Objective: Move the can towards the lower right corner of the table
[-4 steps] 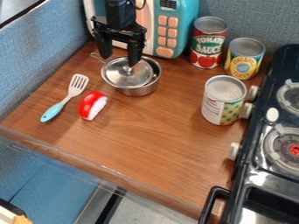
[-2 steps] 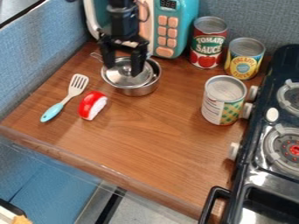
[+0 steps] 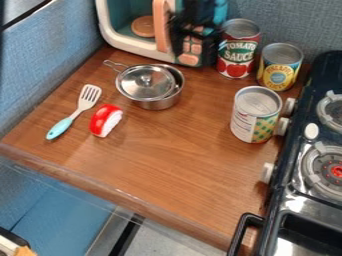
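Tool (image 3: 194, 59), outline indistinct, spread wide, partly hides microwave (image 3: 135, 48); arm (image 3: 200, 12), microwave cut off by upper edge.

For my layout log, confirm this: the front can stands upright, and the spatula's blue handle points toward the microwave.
Not quite: the camera view shows the spatula's blue handle pointing away from the microwave. The front can does stand upright.

Just right of the fingers (image 3: 210, 49), we read "TOMATO SAUCE" on the red can (image 3: 237, 52). Farther right, we make out "PINEAPPLE" on the yellow can (image 3: 277, 70). Below and right of them, print on the nearest can (image 3: 244, 120) is too small for us.
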{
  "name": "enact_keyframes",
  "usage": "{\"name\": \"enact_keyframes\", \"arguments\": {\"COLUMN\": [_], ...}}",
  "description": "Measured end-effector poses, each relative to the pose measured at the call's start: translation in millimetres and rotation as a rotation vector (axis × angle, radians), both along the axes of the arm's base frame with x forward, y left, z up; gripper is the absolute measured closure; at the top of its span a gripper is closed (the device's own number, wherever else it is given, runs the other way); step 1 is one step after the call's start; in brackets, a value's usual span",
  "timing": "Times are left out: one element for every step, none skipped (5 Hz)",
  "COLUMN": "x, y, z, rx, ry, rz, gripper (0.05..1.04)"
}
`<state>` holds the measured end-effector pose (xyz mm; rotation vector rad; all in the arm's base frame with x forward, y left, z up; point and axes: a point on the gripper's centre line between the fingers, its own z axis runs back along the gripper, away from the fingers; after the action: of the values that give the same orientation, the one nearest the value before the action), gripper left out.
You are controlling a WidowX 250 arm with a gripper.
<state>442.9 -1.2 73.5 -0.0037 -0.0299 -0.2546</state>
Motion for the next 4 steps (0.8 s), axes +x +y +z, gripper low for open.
{"name": "enact_keyframes", "arguments": {"x": [24.9,27.1,23.5,9.8], "y": [-46.3,-84.6,-101.9,-105.3], "z": [-2.0,-10.9,-19.9,-48.8], "rx": [0.026,0.052,0.089,0.131], "ry": [0.023,0.057,0.072,0.135], "rz": [-0.025,-0.047,-0.082,-0.100], "gripper": [0.083,0.083,0.083,0.083]}}
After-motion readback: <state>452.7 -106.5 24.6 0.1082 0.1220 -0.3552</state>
